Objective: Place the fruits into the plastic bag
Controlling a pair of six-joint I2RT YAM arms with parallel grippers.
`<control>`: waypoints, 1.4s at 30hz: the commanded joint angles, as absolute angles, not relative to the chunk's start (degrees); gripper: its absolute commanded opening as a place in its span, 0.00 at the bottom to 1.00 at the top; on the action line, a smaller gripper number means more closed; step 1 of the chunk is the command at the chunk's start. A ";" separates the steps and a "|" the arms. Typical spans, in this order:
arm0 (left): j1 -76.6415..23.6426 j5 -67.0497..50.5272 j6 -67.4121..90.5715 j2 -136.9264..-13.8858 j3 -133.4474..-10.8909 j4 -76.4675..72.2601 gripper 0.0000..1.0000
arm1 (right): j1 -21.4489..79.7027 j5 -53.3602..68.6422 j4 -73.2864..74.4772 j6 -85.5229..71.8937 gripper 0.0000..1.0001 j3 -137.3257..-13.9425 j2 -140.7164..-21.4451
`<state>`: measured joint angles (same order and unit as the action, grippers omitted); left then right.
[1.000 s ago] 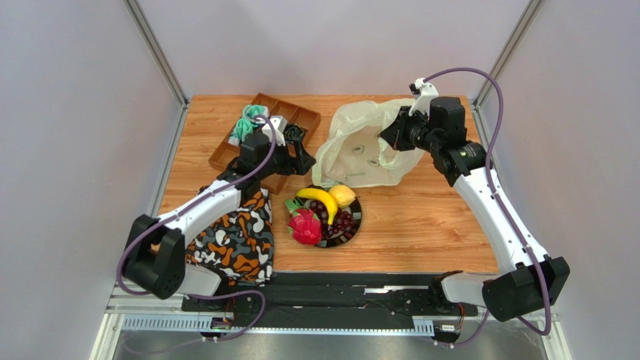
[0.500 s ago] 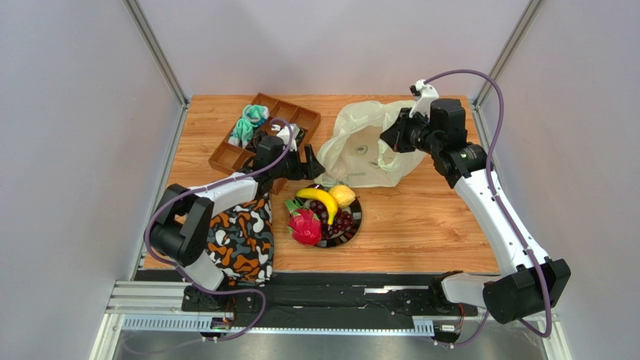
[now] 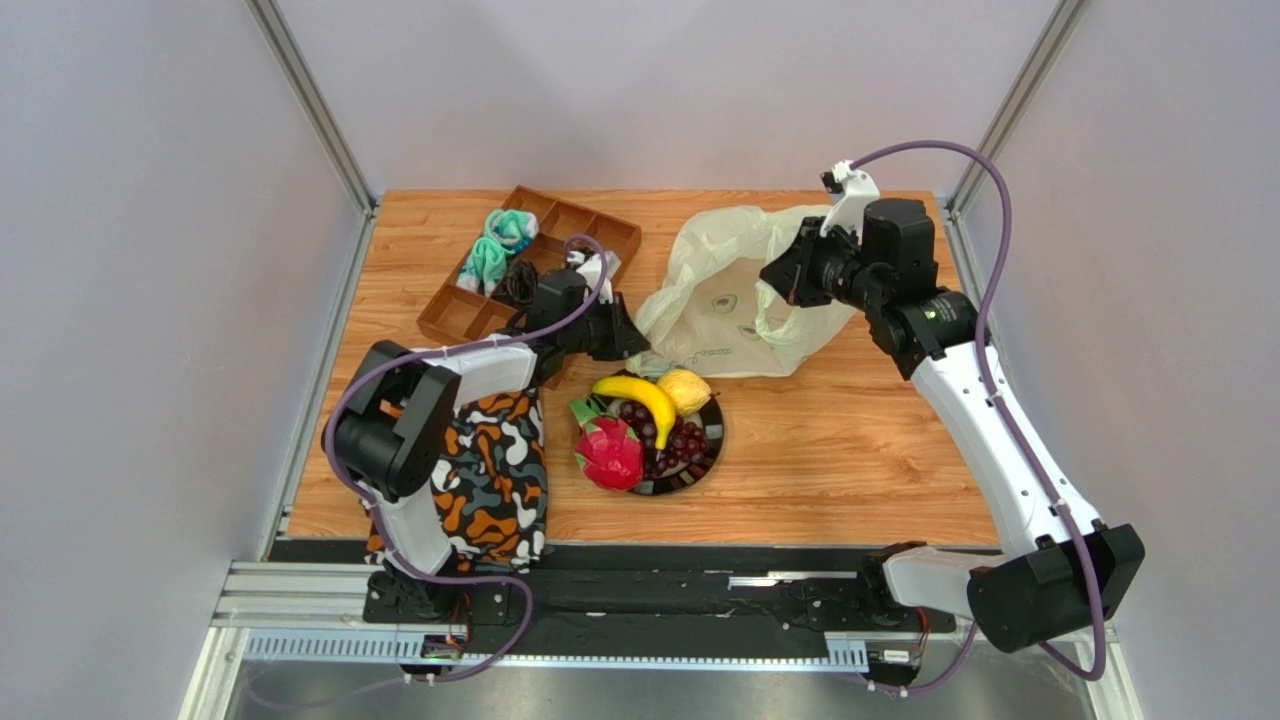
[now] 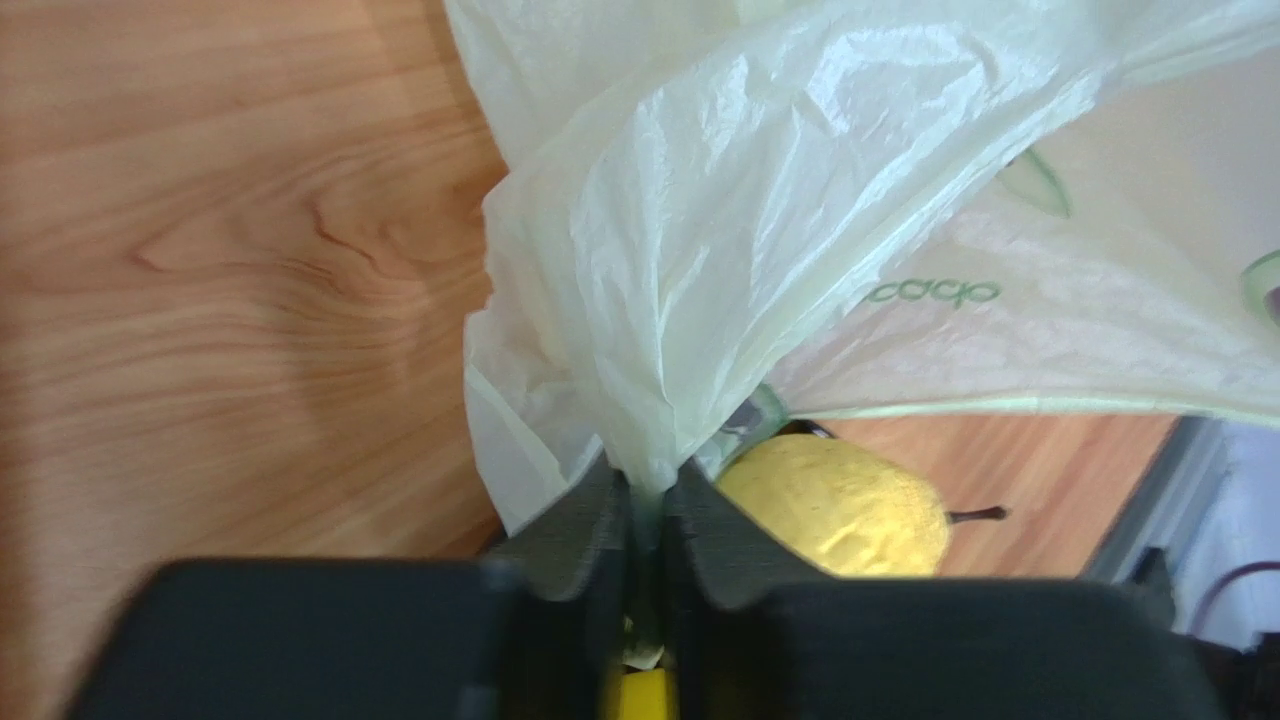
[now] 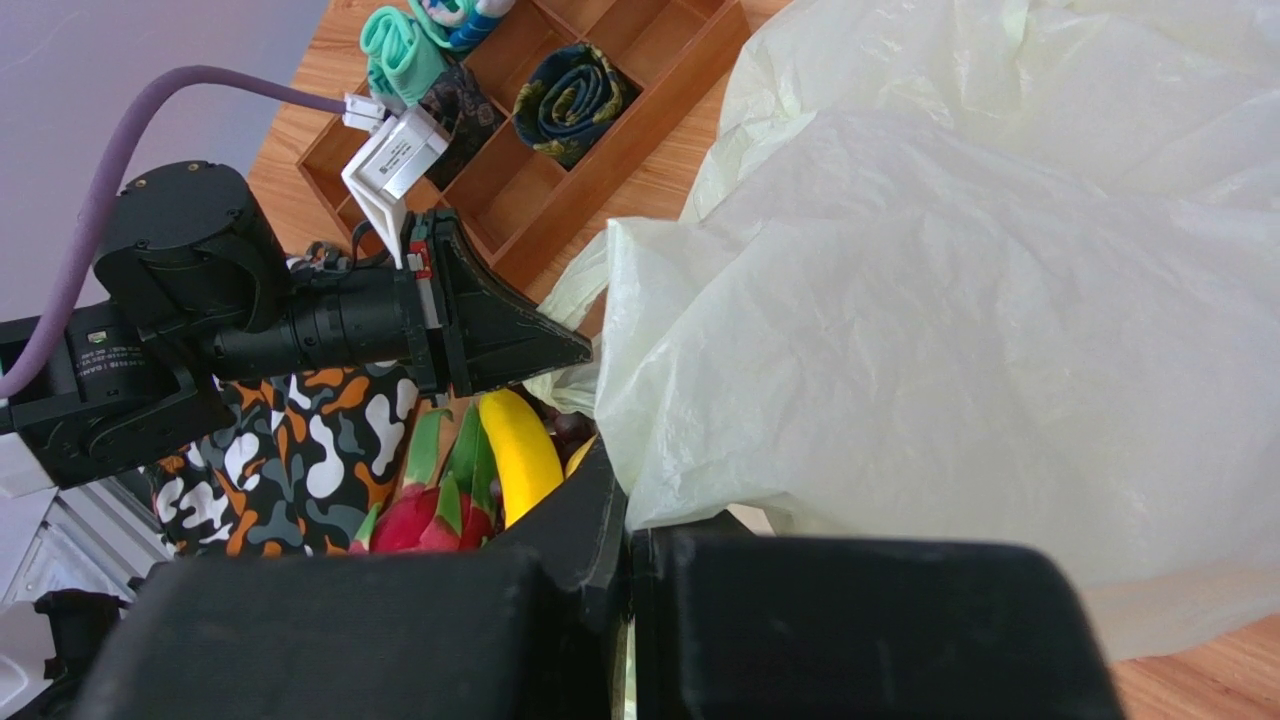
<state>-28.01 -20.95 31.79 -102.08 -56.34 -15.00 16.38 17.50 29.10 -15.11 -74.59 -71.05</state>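
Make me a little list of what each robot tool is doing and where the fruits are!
left tool: shut, pinching the left edge of the plastic bag
right tool: shut on the bag's right side, lifting it
banana: on the dark plate
small yellow fruit: on the plate, beside the banana
grape bunch: on the plate
dragon fruit: on the plate's left side
fruits in bag: none seen
nearby: patterned cloth, wooden tray

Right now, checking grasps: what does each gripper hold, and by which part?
Both pinch the thin translucent pale yellow-green plastic bag: the left gripper a gathered fold at its left edge, the right gripper its right edge.
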 commanded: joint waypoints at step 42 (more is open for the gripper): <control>-28.48 -21.80 20.57 -73.74 -61.26 12.22 0.00 | 16.96 1.47 22.85 -14.85 0.74 -63.20 -58.54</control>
<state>-28.16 -21.30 21.67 -74.35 -59.31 12.36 16.38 -1.43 27.31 -12.64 -66.17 -63.48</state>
